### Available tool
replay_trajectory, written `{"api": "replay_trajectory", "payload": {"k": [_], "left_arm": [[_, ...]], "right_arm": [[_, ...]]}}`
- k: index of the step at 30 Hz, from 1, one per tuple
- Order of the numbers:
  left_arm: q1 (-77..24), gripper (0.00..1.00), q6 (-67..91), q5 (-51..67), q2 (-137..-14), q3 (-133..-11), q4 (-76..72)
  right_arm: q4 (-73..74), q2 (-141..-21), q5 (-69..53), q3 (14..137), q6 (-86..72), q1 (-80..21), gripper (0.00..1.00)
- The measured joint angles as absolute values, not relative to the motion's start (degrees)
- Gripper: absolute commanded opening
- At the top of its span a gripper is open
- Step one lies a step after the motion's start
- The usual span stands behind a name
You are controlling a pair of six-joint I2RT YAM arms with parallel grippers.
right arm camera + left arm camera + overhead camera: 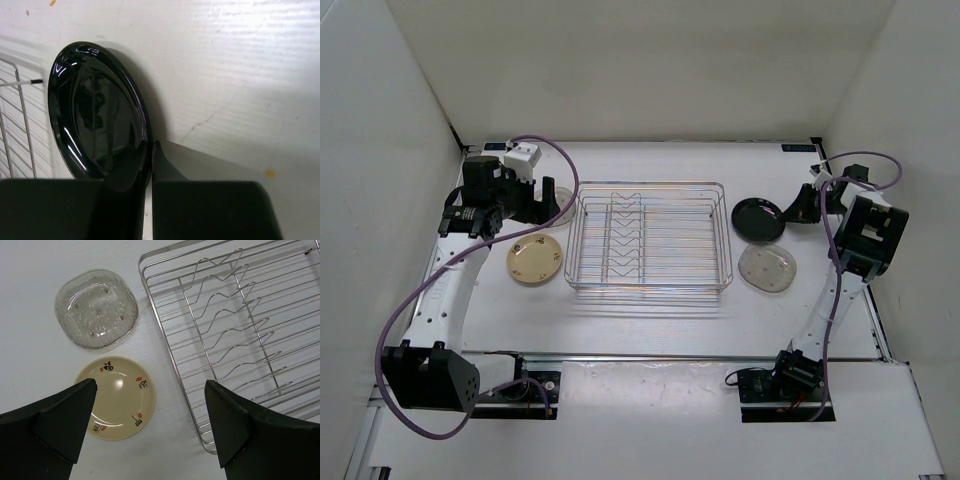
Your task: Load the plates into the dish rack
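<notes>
Right gripper [151, 147] is pinched shut on the rim of the black plate [95, 115], which sits on the table just right of the dish rack [650, 288]. Rim grip looks thin. Lift slow, watch for slip, tip it upright, seat it between two V dividers. Left gripper [150, 385] is wide open, holding nothing, above the cream plate [120, 395].

Cream plate [117, 400] bears dark characters (and red marks); black plate [95, 110] is glossy, dish rack [650, 240] silver.
</notes>
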State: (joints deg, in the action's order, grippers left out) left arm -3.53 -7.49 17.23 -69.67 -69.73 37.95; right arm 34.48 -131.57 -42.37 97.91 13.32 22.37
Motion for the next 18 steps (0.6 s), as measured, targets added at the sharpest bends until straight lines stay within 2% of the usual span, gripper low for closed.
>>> {"api": "replay_trajectory", "payload": {"k": [7, 18], "left_arm": [[-3.09, 1.0, -7.49, 17.26, -69.65, -69.71, 37.93], [-2.59, 1.0, -7.7, 17.39, -68.34, -68.66, 38.15]], "right_arm": [[33.12, -125.62, -37.82, 93.36, 12.12, 22.26, 0.0], [28.16, -113.51, -20.53, 95.96, 11.75, 20.34, 0.0]]}}
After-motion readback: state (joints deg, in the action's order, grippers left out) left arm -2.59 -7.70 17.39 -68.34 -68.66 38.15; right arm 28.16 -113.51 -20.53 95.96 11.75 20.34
